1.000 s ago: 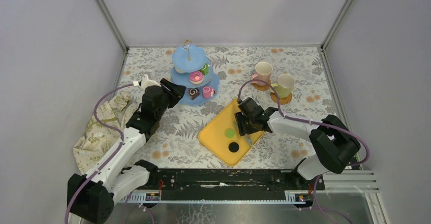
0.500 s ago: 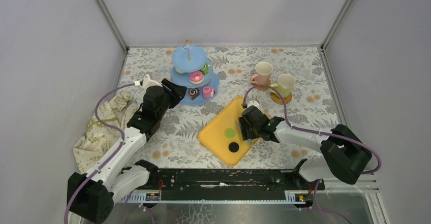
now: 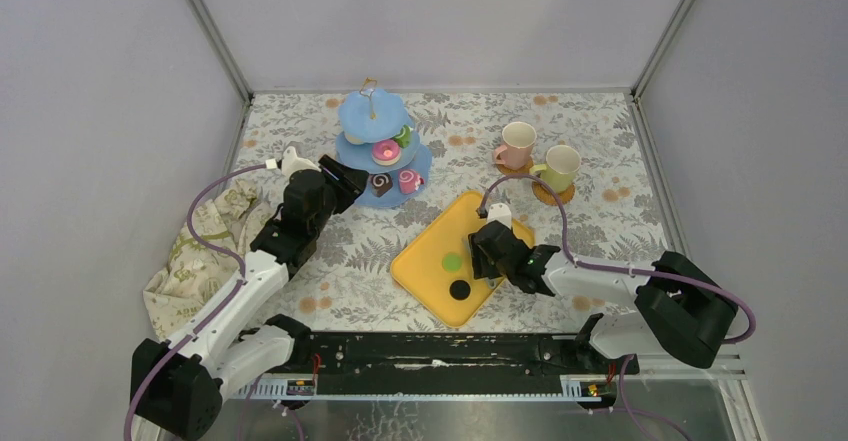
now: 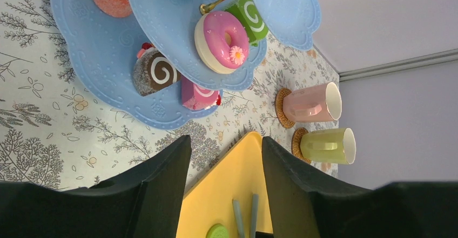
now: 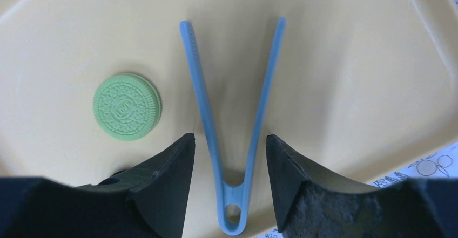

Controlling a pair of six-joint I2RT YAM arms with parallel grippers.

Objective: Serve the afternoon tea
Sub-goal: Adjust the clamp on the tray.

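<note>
Hovering low over the yellow tray (image 5: 351, 60), the right gripper (image 5: 228, 141) holds its fingers spread on either side of the hinge end of the blue tongs (image 5: 235, 195), which lie flat; whether a finger touches them is hard to tell. A green cookie (image 5: 127, 107) lies beside the tongs and a black cookie (image 3: 459, 288) is also on the tray. The left gripper (image 4: 225, 139), spread and empty, hangs near the blue stand (image 4: 102, 49), which carries a pink doughnut (image 4: 222, 41). The pink mug (image 4: 310, 102) and green mug (image 4: 327, 145) sit beyond the tray.

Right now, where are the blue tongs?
Right wrist view: the blue tongs lie flat on the yellow tray, just right of the green cookie, with their hinge end between the open fingers of the right tool.
</note>
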